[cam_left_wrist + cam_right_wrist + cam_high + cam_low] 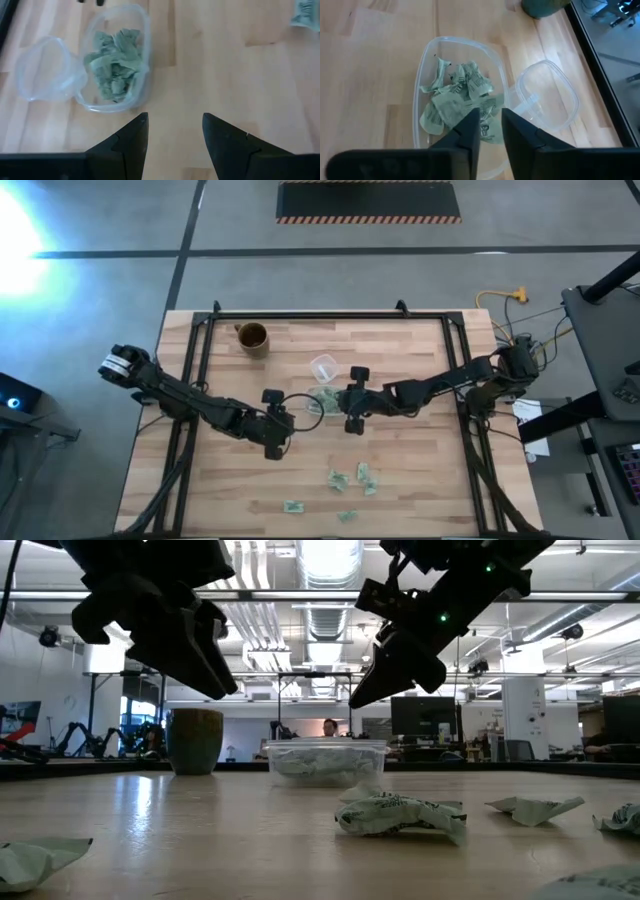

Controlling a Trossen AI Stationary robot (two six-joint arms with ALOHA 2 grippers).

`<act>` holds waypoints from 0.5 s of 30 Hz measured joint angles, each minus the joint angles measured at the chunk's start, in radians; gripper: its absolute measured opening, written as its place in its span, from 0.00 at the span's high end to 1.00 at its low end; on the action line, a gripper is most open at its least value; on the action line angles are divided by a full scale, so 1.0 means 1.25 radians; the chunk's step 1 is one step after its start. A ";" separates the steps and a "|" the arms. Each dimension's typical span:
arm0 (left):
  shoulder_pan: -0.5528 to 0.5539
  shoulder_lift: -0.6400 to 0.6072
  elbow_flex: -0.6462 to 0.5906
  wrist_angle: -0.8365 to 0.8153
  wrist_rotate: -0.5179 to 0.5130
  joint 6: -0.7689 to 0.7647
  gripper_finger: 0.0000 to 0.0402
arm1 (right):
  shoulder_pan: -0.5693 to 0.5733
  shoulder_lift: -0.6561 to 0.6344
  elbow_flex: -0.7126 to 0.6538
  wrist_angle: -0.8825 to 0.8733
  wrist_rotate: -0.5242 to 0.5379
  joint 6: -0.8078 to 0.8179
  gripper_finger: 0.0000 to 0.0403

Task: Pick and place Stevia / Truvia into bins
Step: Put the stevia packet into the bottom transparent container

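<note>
the right gripper (490, 131) hangs over the bin (424, 60), fingers a narrow slit apart, nothing visibly pinched; the left gripper (175, 131), spread and empty, waits beside the bin; packets (457, 97) fill the bin, with loose packets (350, 480) well apart from it; risk: a low sweep by the right gripper could knock the light bin, spilling packets.

From my station I can make out dark print on the green packets (457, 102) lying in the clear container (422, 65), but none of it resolves into letters I can read. The loose packets on the worktop (398, 814) show markings too, equally illegible. No other label, number or sign is readable.
</note>
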 joint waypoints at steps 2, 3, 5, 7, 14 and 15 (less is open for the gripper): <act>-0.007 0.000 0.000 0.000 0.014 -0.017 0.57 | 0.000 0.000 0.000 -0.002 0.000 -0.004 0.78; -0.011 0.000 0.000 0.000 0.024 -0.028 0.57 | 0.000 0.000 0.000 -0.003 0.000 -0.012 0.76; -0.023 0.000 0.000 0.001 0.038 -0.052 0.57 | 0.000 0.000 0.000 -0.003 0.000 -0.027 0.73; -0.039 0.000 0.000 0.008 0.054 -0.079 0.57 | 0.000 0.000 0.000 -0.005 0.000 -0.045 0.70; -0.134 0.003 0.000 0.077 0.067 -0.158 0.57 | 0.000 -0.004 0.000 -0.005 0.000 -0.098 0.67; -0.151 0.004 0.000 0.091 0.064 -0.168 0.57 | 0.000 -0.006 0.000 -0.005 0.000 -0.105 0.67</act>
